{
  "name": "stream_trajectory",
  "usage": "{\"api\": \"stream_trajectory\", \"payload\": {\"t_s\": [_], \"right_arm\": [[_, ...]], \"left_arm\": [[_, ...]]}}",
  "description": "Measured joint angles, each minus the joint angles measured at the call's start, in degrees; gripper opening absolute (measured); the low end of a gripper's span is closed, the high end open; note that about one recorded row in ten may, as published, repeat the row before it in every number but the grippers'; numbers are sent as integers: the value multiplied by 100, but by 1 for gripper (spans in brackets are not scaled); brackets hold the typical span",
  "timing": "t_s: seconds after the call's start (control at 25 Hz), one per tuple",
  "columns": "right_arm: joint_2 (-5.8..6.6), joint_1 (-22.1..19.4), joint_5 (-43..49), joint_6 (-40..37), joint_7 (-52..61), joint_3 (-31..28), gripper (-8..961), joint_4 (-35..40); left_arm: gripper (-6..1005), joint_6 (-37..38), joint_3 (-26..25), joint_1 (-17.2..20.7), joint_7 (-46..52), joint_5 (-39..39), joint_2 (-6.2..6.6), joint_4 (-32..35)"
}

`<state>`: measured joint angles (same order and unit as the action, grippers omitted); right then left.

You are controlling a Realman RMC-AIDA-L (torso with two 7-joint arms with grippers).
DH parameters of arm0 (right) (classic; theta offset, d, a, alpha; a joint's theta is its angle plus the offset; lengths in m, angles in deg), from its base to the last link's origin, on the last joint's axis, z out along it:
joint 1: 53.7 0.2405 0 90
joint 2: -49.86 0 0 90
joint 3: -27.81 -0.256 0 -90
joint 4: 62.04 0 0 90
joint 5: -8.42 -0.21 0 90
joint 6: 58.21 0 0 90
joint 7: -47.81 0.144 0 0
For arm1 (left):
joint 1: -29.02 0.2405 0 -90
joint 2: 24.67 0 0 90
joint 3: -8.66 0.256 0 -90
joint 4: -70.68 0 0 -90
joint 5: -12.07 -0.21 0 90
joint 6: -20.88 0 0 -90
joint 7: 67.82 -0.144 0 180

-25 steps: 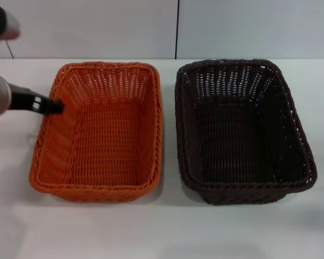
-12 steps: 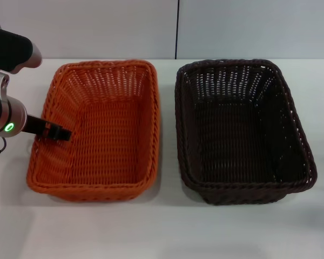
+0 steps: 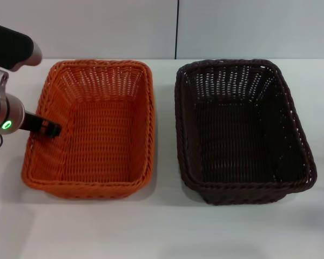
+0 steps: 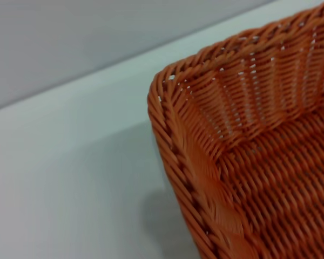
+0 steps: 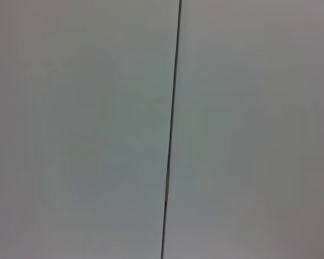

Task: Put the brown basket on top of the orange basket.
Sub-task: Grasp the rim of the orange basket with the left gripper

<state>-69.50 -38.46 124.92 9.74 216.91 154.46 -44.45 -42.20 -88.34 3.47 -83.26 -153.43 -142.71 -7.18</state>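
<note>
The orange basket (image 3: 92, 140) stands on the left of the white table, open side up and empty. The brown basket (image 3: 237, 135), nearly black, stands to its right with a narrow gap between them, also empty. My left gripper (image 3: 47, 129) is at the orange basket's left wall, with a black finger reaching over the rim to the inside, and it is closing on that wall. The left wrist view shows a corner of the orange basket (image 4: 270, 162) close up. My right gripper is out of view; its wrist view shows only a wall.
The white table (image 3: 162, 232) has bare room in front of both baskets and to the left of the orange one. A pale wall with a dark vertical seam (image 3: 177, 29) stands behind the table.
My left gripper moved down along the orange basket's left wall, then leftward. The orange basket slid left with it, widening the gap to the brown basket, which has not moved.
</note>
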Motion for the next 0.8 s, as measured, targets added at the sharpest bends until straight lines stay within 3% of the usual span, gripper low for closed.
{"api": "stream_trajectory", "payload": {"t_s": [0.12,0.52,0.6,0.8], "right_arm": [[0,-1,-2,-6,0,0,685,-2],[0,-5,-12,41,0,-45,684,13],[0,-5,-14,64,0,-52,684,27],[0,-33,-21,270,0,-53,682,71]], "left_arm": [[419,-10,2,62,-24,0,0,-156],[329,-38,-21,470,-711,-4,9,-1244],[304,-233,-168,641,-1499,-8,32,-1910],[243,-522,-227,791,-2257,-26,28,-2767]]}}
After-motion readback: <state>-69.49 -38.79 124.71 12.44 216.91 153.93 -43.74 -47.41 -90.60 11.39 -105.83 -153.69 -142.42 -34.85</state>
